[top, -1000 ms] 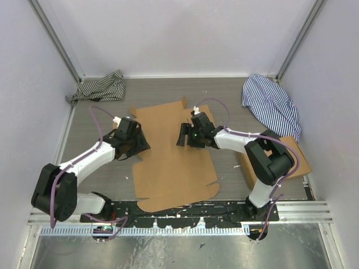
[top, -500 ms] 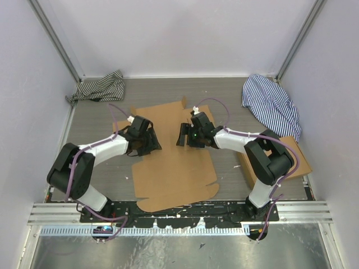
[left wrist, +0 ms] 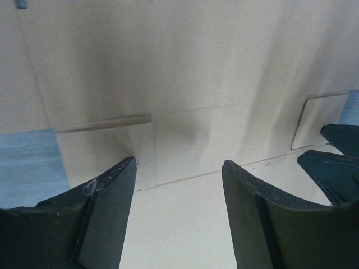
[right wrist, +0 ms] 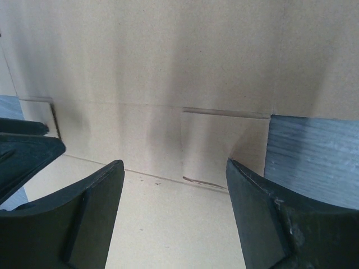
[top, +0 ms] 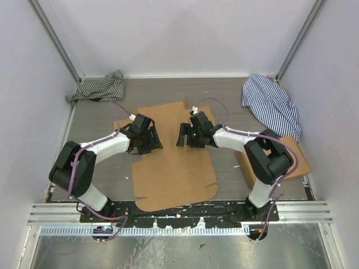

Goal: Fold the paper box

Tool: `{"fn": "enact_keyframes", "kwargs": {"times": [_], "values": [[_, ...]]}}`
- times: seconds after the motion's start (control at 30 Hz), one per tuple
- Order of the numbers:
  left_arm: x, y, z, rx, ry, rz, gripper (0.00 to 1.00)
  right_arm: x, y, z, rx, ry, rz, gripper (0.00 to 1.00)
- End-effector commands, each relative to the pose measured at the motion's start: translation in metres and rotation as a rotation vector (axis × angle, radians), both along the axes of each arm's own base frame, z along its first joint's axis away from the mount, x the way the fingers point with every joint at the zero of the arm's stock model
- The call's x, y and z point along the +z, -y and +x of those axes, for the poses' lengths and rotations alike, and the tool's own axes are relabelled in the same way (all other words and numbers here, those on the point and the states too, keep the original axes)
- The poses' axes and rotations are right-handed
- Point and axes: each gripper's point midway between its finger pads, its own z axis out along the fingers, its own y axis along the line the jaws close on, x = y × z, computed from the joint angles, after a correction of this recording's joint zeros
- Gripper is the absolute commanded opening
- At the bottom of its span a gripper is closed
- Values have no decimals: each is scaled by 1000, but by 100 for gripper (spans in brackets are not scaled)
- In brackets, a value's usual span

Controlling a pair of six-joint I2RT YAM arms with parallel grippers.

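Note:
The paper box (top: pixel 171 162) is one large flat piece of plain brown cardboard lying in the middle of the table. My left gripper (top: pixel 151 143) is open over its left part, fingertips down near a crease. My right gripper (top: pixel 183 136) is open over its right part, facing the left one. In the left wrist view the cardboard (left wrist: pixel 185 84) fills the frame between the open left gripper (left wrist: pixel 178 163), with nothing held. In the right wrist view the right gripper (right wrist: pixel 174 165) stands open over a crease and a slit in the cardboard (right wrist: pixel 168 67).
A second brown cardboard box (top: pixel 301 159) lies at the right, beside the right arm. A dark striped cloth (top: pixel 101 87) lies at the back left. A blue striped cloth (top: pixel 272 103) lies at the back right. Walls close in both sides and the back.
My left gripper has moved right, from the cardboard's left edge onto the sheet, closer to the right gripper. The right gripper has barely moved.

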Motion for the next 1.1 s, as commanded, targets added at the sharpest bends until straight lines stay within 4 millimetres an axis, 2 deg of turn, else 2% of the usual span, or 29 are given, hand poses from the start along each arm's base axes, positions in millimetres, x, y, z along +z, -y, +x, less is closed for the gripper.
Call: {"fn": "enact_keyframes", "kwargs": {"times": [0.0,0.2,0.3,0.43,0.57,0.7,0.83,0.97,1.07], "values": [[31,-11,-3,-21,15,66,71,-30,28,-41,11,-182,-176,79],[82,-21,12,-10,110,120,74,7,31,-17,-14,-98,-231,79],[104,-28,21,-3,148,152,75,32,38,2,-49,-37,-284,79],[135,-39,43,19,216,173,76,72,47,34,-95,49,-322,79],[151,-58,75,67,244,160,77,111,57,78,-129,115,-295,79],[152,-74,114,108,232,130,77,123,72,122,-137,130,-259,79],[145,-83,147,110,225,187,76,119,85,162,-138,165,-273,79],[127,-87,174,92,185,226,76,103,78,193,-100,194,-271,76],[107,-93,191,99,145,213,75,95,62,210,-60,212,-225,72]]}}
